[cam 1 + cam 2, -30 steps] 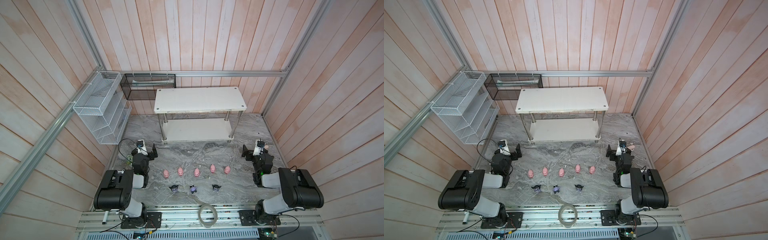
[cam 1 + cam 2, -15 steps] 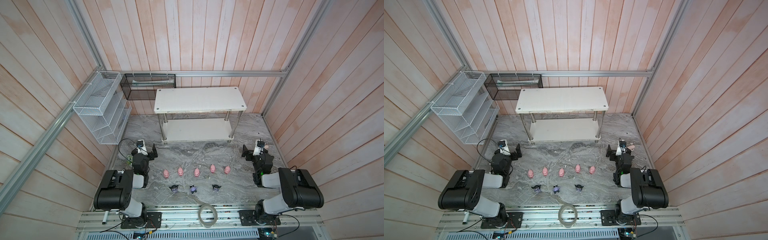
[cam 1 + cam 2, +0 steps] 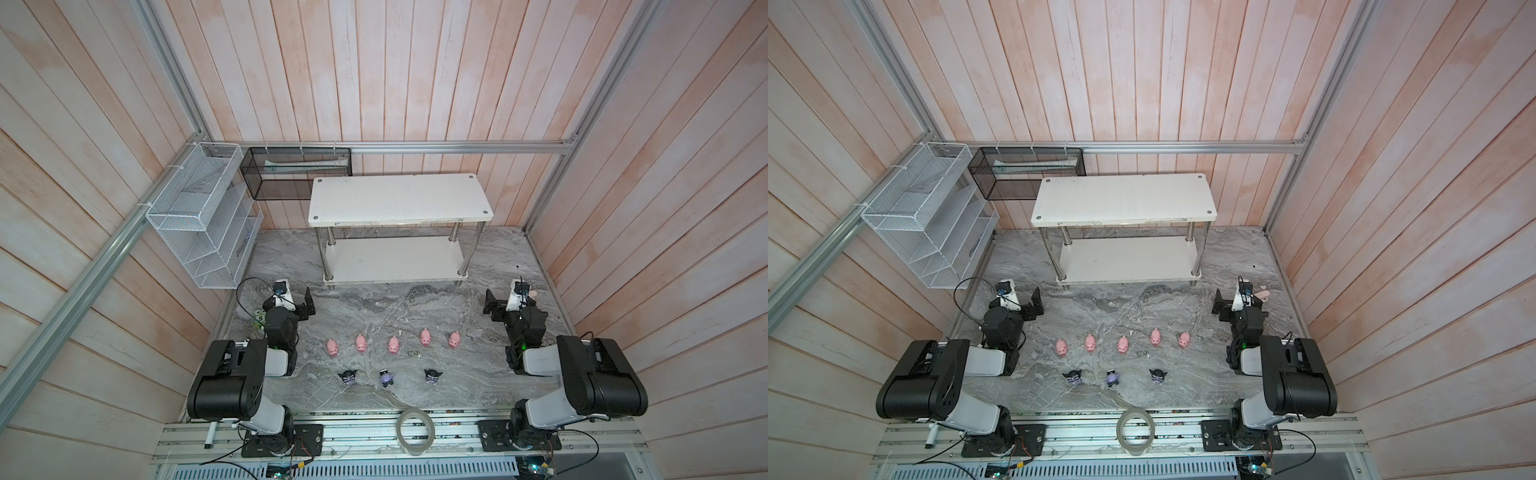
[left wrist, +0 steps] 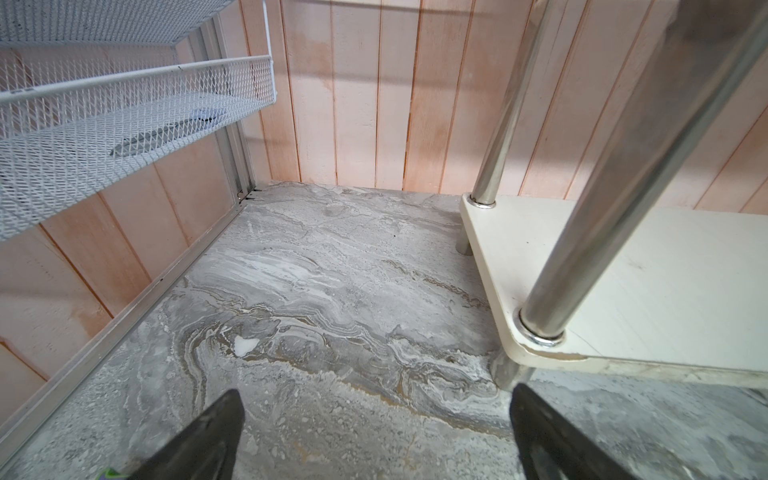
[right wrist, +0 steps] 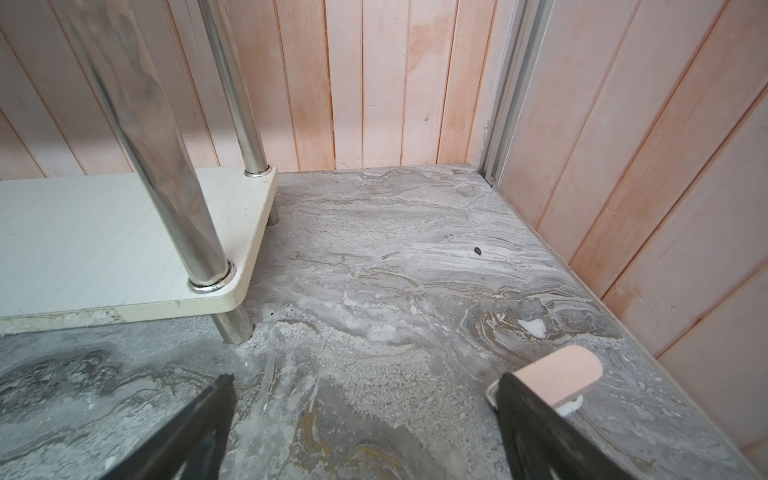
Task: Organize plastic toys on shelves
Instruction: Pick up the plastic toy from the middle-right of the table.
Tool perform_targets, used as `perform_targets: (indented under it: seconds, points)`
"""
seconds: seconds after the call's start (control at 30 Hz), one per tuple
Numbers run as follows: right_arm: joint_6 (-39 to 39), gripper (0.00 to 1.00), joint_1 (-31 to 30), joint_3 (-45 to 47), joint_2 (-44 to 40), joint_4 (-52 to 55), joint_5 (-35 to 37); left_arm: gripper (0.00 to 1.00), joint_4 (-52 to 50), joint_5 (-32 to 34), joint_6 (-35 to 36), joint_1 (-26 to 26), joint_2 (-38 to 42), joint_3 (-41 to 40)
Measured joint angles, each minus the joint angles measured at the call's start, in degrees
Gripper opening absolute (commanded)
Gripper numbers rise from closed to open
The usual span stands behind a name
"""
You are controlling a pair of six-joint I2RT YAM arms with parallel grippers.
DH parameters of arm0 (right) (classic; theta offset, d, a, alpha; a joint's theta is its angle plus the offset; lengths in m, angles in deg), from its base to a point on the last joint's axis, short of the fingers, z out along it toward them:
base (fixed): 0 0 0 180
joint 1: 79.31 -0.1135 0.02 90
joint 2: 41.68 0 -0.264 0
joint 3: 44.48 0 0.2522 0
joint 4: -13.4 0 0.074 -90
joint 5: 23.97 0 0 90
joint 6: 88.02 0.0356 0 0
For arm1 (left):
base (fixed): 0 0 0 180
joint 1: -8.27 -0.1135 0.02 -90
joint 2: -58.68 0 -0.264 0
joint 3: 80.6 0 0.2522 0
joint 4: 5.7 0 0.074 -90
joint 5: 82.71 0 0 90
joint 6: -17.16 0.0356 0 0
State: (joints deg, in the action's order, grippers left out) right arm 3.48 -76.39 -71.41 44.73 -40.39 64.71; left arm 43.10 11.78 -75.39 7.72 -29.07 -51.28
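Standing lower centre in both top views: five pink pigs (image 3: pixel 393 344), three dark figurines (image 3: pixel 387 377); probably light, rigid, slippery; pinch across flanks; shelves (image 3: pixel 399 199), upper centre, bare; left gripper (image 4: pixel 376 395) and right gripper (image 5: pixel 365 380) wide open, empty.

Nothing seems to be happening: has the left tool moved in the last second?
No. The left tool sits equally far from the shelves as before.
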Motion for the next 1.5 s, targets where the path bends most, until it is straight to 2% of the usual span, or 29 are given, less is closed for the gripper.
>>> perform_targets:
  seconds: [0.37, 0.53, 0.7, 0.87, 0.97, 1.07, 1.3, 1.5]
  points:
    - [-0.02, 0.98, 0.13, -0.13, 0.0, 0.09, 0.0, 1.0, 0.0, -0.07, 0.0, -0.02, 0.0, 0.0]
    - [0.07, 0.96, 0.13, -0.35, 0.0, -0.13, 0.24, 0.96, -0.02, -0.42, 0.0, -0.07, 0.0, 0.07]
    - [0.2, 0.93, 0.04, -8.41, -4.87, 13.09, 0.22, 0.96, -12.44, 0.72, -0.15, 0.07, 6.05, 6.38]
    - [1.7, 0.92, -1.09, -13.99, -12.15, 21.29, 1.25, 0.96, -16.72, 3.89, -2.67, 1.31, 14.99, 10.62]
    - [3.72, 0.92, -2.1, -14.62, -15.67, 26.4, 2.45, 0.96, -19.93, 6.27, -4.7, 2.91, 16.15, 13.53]
    - [6.38, 0.92, -4.13, -14.62, -19.34, 32.39, 4.7, 0.97, -23.06, 7.43, -7.17, 4.42, 16.06, 15.04]
    - [12.68, 0.88, -13.7, -13.31, -27.19, 43.63, 8.79, 0.97, -26.58, 7.69, -12.96, 5.77, 13.88, 15.02]
    - [20.04, 0.87, -19.61, -7.04, -28.17, 46.27, 8.79, 0.98, -27.04, 6.47, -14.84, 6.21, 12.79, 15.02]
